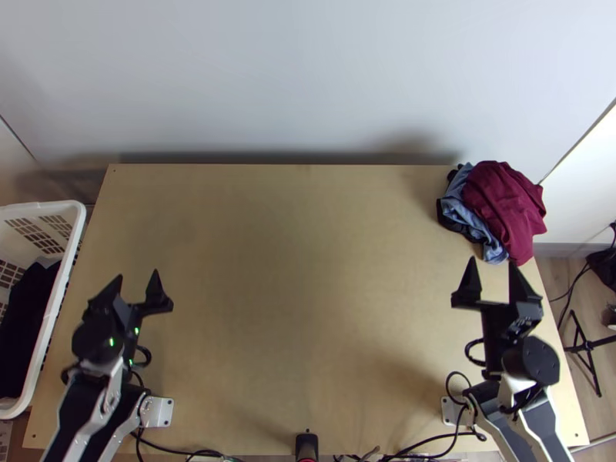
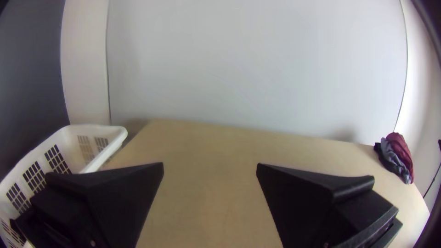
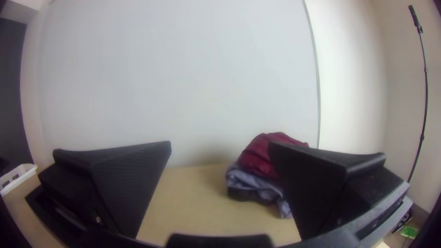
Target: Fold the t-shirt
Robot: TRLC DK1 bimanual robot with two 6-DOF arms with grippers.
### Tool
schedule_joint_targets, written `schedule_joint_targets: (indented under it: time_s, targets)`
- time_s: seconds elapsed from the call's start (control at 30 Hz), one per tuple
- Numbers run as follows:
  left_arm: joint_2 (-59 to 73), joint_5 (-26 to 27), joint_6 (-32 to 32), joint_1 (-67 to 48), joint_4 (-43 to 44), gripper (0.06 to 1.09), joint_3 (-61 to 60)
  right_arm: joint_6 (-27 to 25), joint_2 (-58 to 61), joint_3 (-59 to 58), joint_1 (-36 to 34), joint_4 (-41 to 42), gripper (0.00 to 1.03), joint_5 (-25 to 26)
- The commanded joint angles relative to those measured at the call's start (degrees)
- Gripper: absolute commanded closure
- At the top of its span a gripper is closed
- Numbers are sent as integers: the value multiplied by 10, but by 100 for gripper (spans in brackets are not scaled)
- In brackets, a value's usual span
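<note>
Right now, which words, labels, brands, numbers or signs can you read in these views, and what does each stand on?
None can be read.
Dark item with pale marks, low at the right wrist view's right edge: too small and blurred to tell whether they are lettering.
Maroon cloth, white basket: no lettering that I can make out.

maroon cloth (image 1: 504, 204), blue-grey cloth (image 1: 471, 219), white basket (image 1: 77, 223) with dark cloth (image 1: 27, 323)

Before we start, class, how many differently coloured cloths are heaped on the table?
3, all at the far right corner: the maroon cloth on top, the blue-grey cloth partly beneath it, and the black cloth lowest. More may be hidden inside.
</note>
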Motion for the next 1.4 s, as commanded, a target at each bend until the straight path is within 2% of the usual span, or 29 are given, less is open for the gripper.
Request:
schedule_joint_targets:
  time_s: [0.0, 0.07, 0.23, 0.37, 0.63, 0.73, 0.97, 1.07, 1.17, 1.27, 1.3, 1.37]
  targets:
    - [191, 47, 25, 45, -41, 10, 142, 23, 164, 143, -27, -36, 5, -11]
    - [219, 48, 39, 43, -58, 10, 180, 27, 222, 201, -33, -58, 5, -11]
    - [301, 48, 26, 49, -152, 10, 326, 42, 317, 330, -52, -68, 5, -11]
    - [386, 59, 25, 75, -247, 11, 471, 38, 392, 448, -63, -132, 5, -17]
    - [545, 87, 46, 141, -320, 11, 680, 29, 482, 582, -79, -191, 7, -39]
    - [614, 108, 43, 164, -377, 11, 787, 12, 534, 598, -61, -189, 7, -45]
    - [767, 107, 19, 196, -457, 11, 965, -18, 641, 620, -33, -168, 7, -44]
    - [802, 107, 6, 204, -457, 11, 988, -2, 652, 613, -23, -166, 7, -45]
    - [837, 106, 7, 220, -449, 11, 990, 44, 649, 583, -14, -162, 7, -44]
    - [875, 117, -8, 257, -438, 11, 989, 51, 640, 551, -7, -155, 6, -43]
    - [895, 132, -17, 270, -448, 10, 992, 54, 634, 542, -7, -155, 6, -43]
    - [919, 131, -24, 283, -478, 10, 991, 43, 624, 522, -8, -148, 6, -41]
